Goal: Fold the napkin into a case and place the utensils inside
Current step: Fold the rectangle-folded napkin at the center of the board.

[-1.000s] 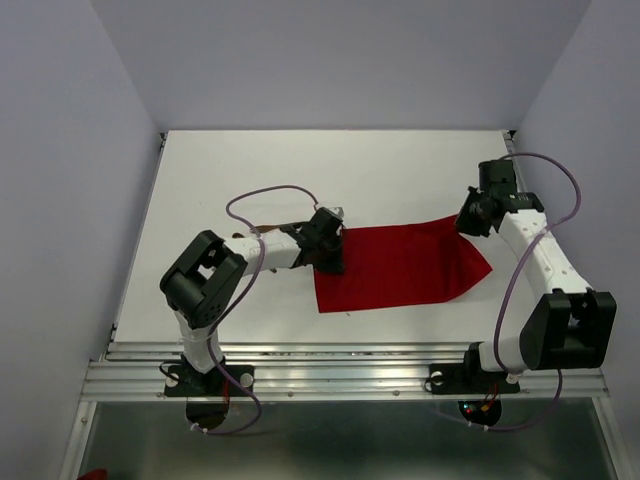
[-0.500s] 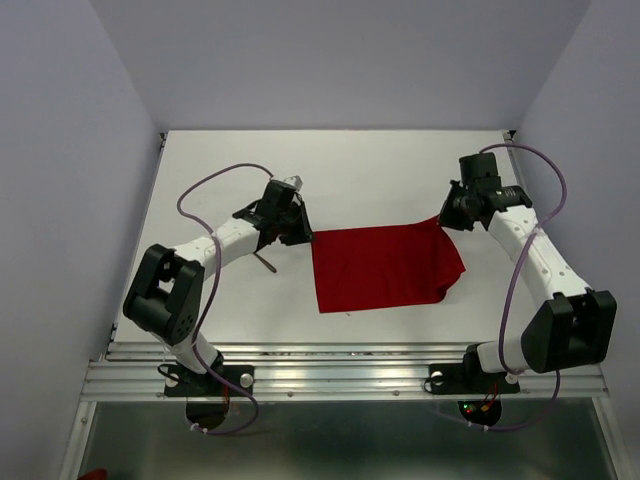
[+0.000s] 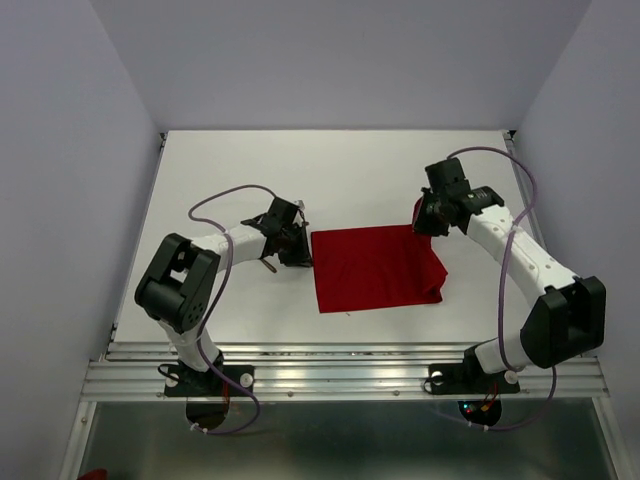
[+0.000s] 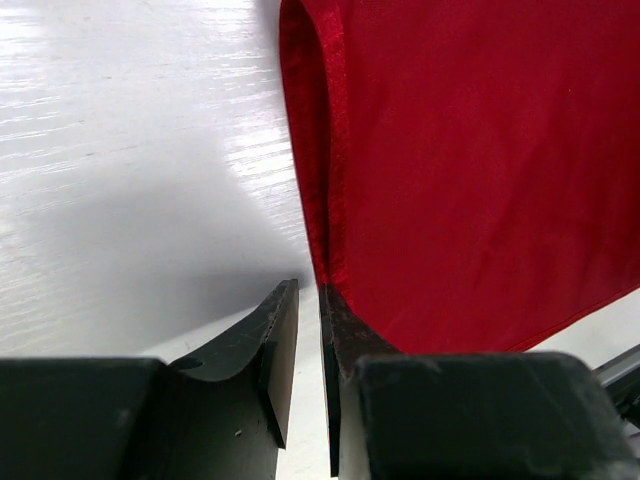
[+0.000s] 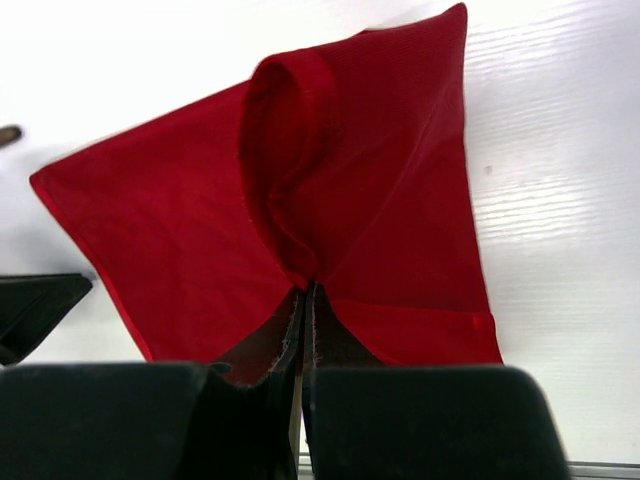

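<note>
Left jaws: the left gripper [image 4: 310, 288] has its jaws narrowly apart, and a thin slit of white table [image 3: 230, 170] shows between them.
Right jaws: the right gripper [image 5: 305, 292] is pressed closed on a pinch of the napkin [image 5: 380, 200], with no gap showing between its fingers.
Napkin at the right jaws: the red cloth rises off the table into the fingertips as a rolled, puckered fold. The rest fans out ahead of the tips and lies flat.
Napkin at the left jaws: its hemmed edge, turned over in a narrow fold, runs straight ahead from the tips and meets the tip of one finger. In the wrist view, cloth lies ahead and to the right of the jaws, with bare table to their left.
Napkin between the jaws: from above it is a rough rectangle spanning the space between the two grippers. The left tips are at its left edge. The right tips are at its far right corner, which is lifted, and the cloth below that corner is doubled along the right side.
Utensil [image 3: 267, 266]: a slim brown stick lies on the table just behind the left jaws, on the side away from the napkin and apart from the cloth. It is too small to tell which piece it is.
</note>
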Controlling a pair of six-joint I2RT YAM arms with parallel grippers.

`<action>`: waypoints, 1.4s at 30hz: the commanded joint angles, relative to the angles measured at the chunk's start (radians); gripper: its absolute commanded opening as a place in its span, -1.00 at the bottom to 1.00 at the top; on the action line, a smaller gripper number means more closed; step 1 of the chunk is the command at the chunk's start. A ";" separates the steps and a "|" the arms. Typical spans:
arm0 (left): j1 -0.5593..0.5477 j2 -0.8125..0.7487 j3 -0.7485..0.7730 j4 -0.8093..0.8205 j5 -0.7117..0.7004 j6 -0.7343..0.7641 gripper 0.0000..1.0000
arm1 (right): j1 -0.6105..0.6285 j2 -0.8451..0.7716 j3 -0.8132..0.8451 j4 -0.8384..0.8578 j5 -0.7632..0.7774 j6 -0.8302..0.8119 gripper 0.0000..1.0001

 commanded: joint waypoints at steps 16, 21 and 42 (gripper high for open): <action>-0.022 0.047 -0.032 0.107 0.112 -0.016 -0.48 | 0.282 0.167 0.094 0.064 0.053 0.146 -0.99; -0.022 0.055 -0.036 0.107 0.113 -0.008 -0.48 | 0.358 0.237 0.140 0.076 0.047 0.169 -0.99; -0.021 0.043 -0.075 0.159 0.162 -0.011 -0.49 | 0.481 0.529 0.345 0.138 -0.026 0.189 -0.99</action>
